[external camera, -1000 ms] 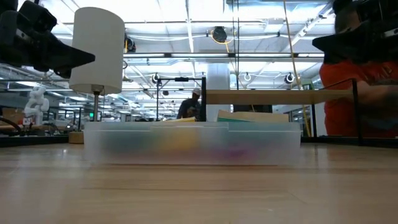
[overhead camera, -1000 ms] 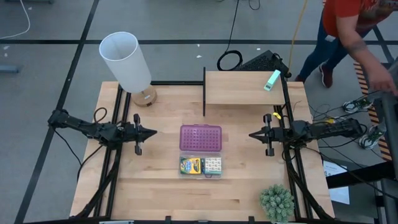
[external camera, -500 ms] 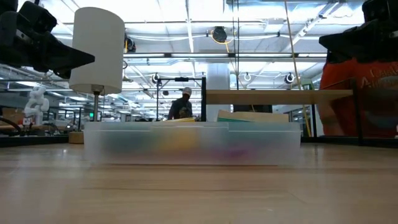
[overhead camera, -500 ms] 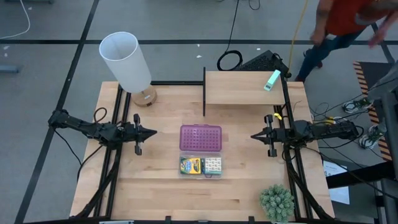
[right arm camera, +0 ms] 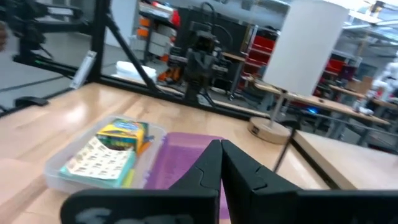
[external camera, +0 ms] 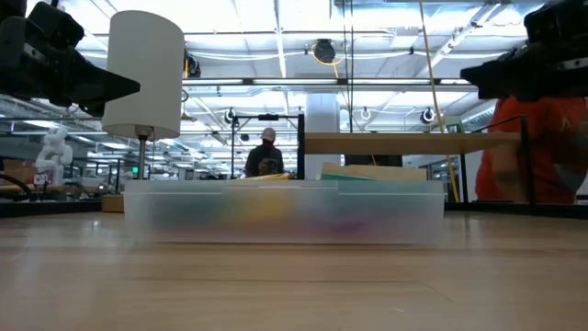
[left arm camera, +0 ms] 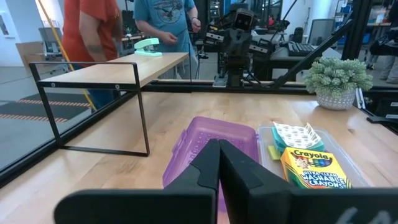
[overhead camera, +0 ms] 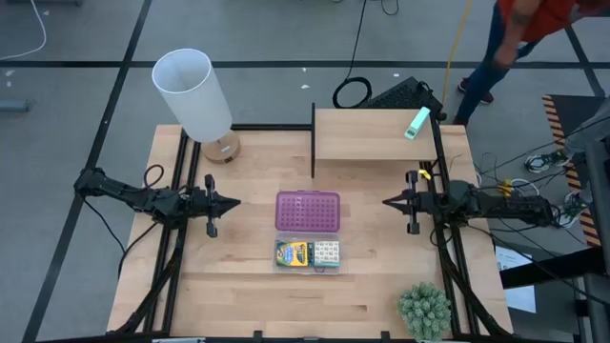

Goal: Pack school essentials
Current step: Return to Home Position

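A clear case lies open at the table's middle. Its purple studded lid lies flat on the far side, and its tray holds a yellow-green crayon box and a pale patterned pack. My left gripper hovers shut to the left of the lid, pointing at it. On the lid's right, my right gripper also hovers shut and points at it. Both stand well above the tabletop, as the low view shows. The left wrist view shows the crayon box and the pack lying in the tray.
A white lamp stands at the far left corner. A wooden shelf at the far right carries a mint-green stapler. A potted plant sits at the near right. A person walks beyond the far right corner.
My right gripper has dipped a little, staying shut and still pointing at the lid. The person beyond the table's far right corner has moved farther off.
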`<move>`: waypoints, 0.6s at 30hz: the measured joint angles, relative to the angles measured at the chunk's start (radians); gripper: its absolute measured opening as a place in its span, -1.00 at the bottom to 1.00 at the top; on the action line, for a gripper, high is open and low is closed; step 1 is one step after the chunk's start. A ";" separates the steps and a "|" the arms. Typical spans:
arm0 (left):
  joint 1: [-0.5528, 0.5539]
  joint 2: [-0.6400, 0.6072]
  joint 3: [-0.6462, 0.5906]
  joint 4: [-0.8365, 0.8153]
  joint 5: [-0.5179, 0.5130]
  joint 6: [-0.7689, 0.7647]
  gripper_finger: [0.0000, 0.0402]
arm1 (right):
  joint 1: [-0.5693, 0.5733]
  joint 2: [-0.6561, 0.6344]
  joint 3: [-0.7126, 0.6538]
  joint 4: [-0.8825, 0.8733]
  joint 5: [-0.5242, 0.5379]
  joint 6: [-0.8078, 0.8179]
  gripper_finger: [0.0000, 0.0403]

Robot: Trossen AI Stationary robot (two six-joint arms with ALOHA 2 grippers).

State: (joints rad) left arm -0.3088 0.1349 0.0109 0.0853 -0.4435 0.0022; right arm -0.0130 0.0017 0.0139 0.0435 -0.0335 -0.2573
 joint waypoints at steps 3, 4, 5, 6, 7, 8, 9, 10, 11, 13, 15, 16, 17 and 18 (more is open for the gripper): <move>0.000 0.000 0.000 0.000 0.000 0.000 -0.98 | -0.038 0.000 0.000 -0.004 0.000 0.008 -1.00; 0.000 0.000 0.000 0.000 0.000 0.000 -0.98 | -0.048 0.000 0.000 -0.005 -0.003 0.009 -1.00; 0.000 0.000 0.000 0.000 0.000 0.000 -0.98 | -0.058 0.000 0.000 -0.005 -0.019 0.008 -1.00; 0.000 0.000 0.000 0.000 0.000 0.000 -0.97 | -0.067 0.000 0.000 -0.005 -0.041 0.002 -1.00; 0.000 0.000 0.000 0.000 0.000 0.000 -0.96 | -0.075 0.000 0.000 -0.002 -0.065 -0.002 -1.00; 0.000 0.000 0.000 0.000 -0.001 0.000 -0.95 | -0.083 0.000 0.000 0.000 -0.090 -0.003 -1.00; 0.000 0.000 0.000 0.001 -0.001 0.000 -0.94 | -0.091 0.000 0.000 0.003 -0.112 -0.003 -1.00; 0.000 0.000 0.000 0.001 -0.001 0.000 -0.94 | -0.097 0.000 0.000 0.005 -0.128 -0.002 -1.00; 0.000 0.000 0.000 0.001 -0.001 0.000 -0.94 | -0.103 0.000 0.000 0.005 -0.134 0.002 -1.00; 0.000 0.000 0.000 0.001 -0.001 0.000 -0.96 | -0.114 0.000 0.000 0.006 -0.152 0.008 -1.00; 0.000 0.000 0.000 0.001 -0.001 0.000 -0.98 | -0.118 0.000 0.000 0.006 -0.154 0.010 -1.00; 0.000 0.000 0.000 0.001 -0.001 0.000 -0.98 | -0.118 0.000 0.000 0.006 -0.154 0.010 -1.00; 0.000 0.000 0.000 0.001 -0.001 -0.001 -0.98 | -0.118 0.000 0.000 0.006 -0.154 0.010 -1.00; 0.000 0.000 0.000 0.001 -0.001 -0.003 -0.96 | -0.118 0.000 0.000 0.006 -0.153 0.009 -1.00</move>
State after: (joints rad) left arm -0.3089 0.1349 0.0109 0.0864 -0.4442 -0.0008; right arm -0.1307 0.0021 0.0140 0.0494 -0.1869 -0.2481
